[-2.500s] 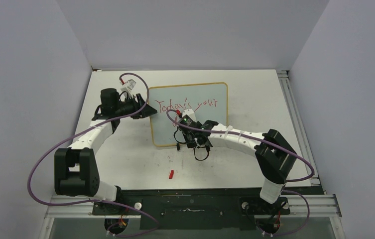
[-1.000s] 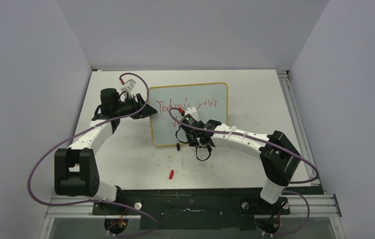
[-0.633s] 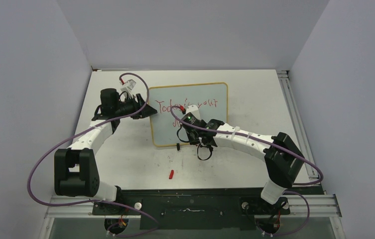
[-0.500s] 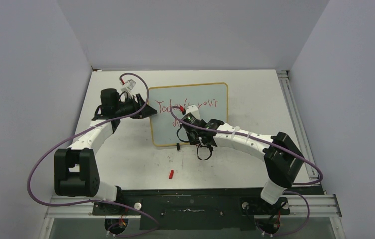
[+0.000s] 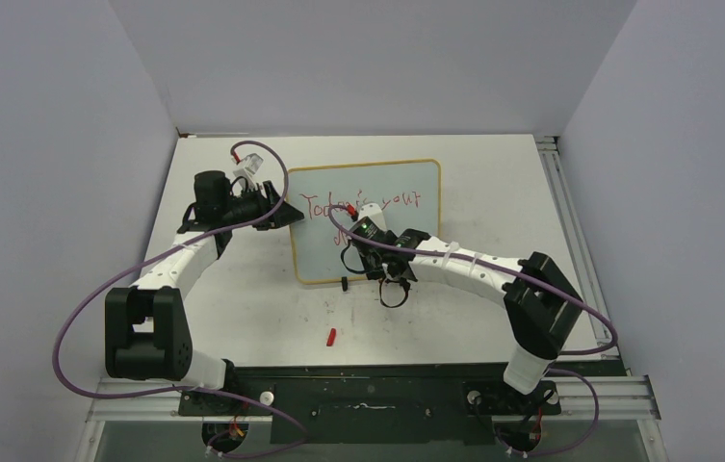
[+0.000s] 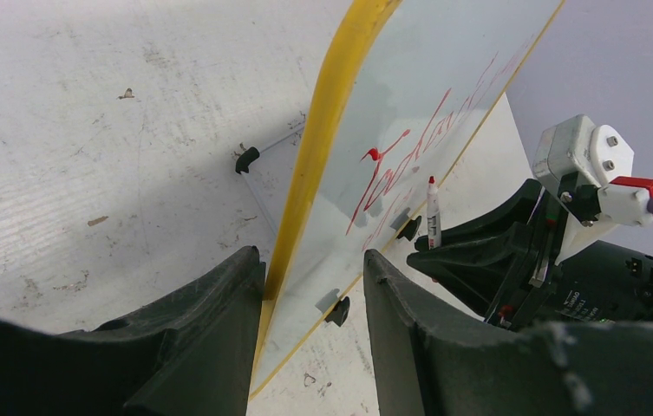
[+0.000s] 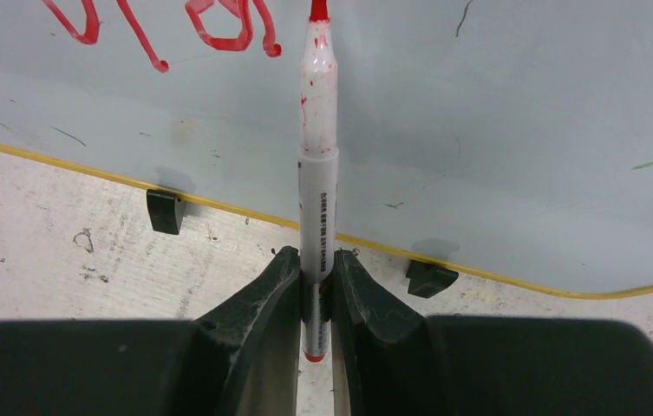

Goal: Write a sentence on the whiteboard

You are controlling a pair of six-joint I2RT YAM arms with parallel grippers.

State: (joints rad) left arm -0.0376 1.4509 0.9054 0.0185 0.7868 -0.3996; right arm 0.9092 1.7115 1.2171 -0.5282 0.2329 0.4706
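Observation:
The whiteboard [image 5: 406, 178] with a yellow frame stands tilted on black clip feet [image 7: 165, 211]. The sentence [image 5: 363, 204] in red reads roughly "Today's your", with a short stroke of a second line below it. Its strokes also show in the left wrist view [image 6: 409, 156] and the right wrist view [image 7: 236, 22]. My left gripper [image 5: 286, 214] straddles the board's left edge [image 6: 312, 256], and the frame lies against one finger. My right gripper [image 5: 349, 248] is shut on a white marker [image 7: 318, 173]. The marker's red tip is just off the board by the second line, and the marker also shows in the left wrist view [image 6: 432, 212].
A small red marker cap [image 5: 331, 336] lies on the white table in front of the board. Grey walls close in the table on three sides. A metal rail [image 5: 570, 231] runs along the right edge.
My right gripper has shifted slightly up and right along the board with the marker. A short red stroke has appeared below the first line. The left arm has not moved.

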